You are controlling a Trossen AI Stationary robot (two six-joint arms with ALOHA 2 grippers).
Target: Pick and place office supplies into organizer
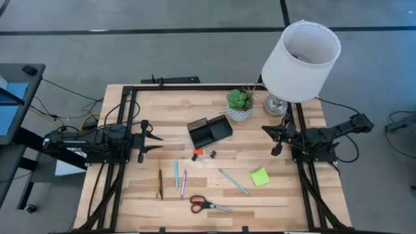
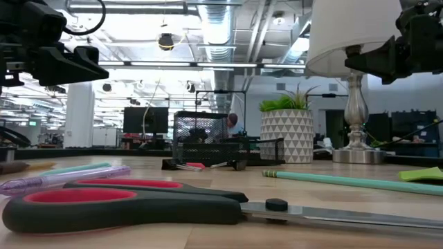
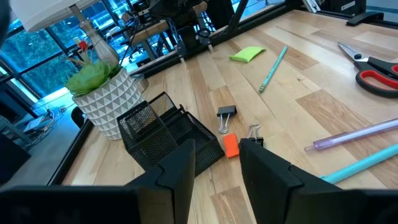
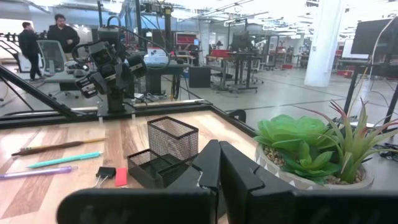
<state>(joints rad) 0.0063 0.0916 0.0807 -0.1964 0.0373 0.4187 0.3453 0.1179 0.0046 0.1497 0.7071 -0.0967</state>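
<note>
The black mesh organizer (image 1: 210, 131) stands at the table's middle, also in the left wrist view (image 3: 163, 130) and the right wrist view (image 4: 165, 155). Red-handled scissors (image 1: 207, 205) lie near the front edge. A brown pen (image 1: 159, 182), a teal pen (image 1: 175, 174), a purple pen (image 1: 183, 183) and a second teal pen (image 1: 233, 181) lie flat on the wood. A lime-green sticky pad (image 1: 260, 176) lies to the right. A small orange item (image 1: 197, 153) and binder clips (image 1: 209, 155) lie just in front of the organizer. My left gripper (image 1: 155, 142) hovers open at the left; my right gripper (image 1: 272, 138) hovers shut at the right.
A small green plant in a white patterned pot (image 1: 239, 104) stands behind the organizer. A lamp with a white shade (image 1: 300, 62) stands at the far right corner, close to my right arm. A black frame (image 1: 195, 88) runs along the table's edges. People show in the room beyond.
</note>
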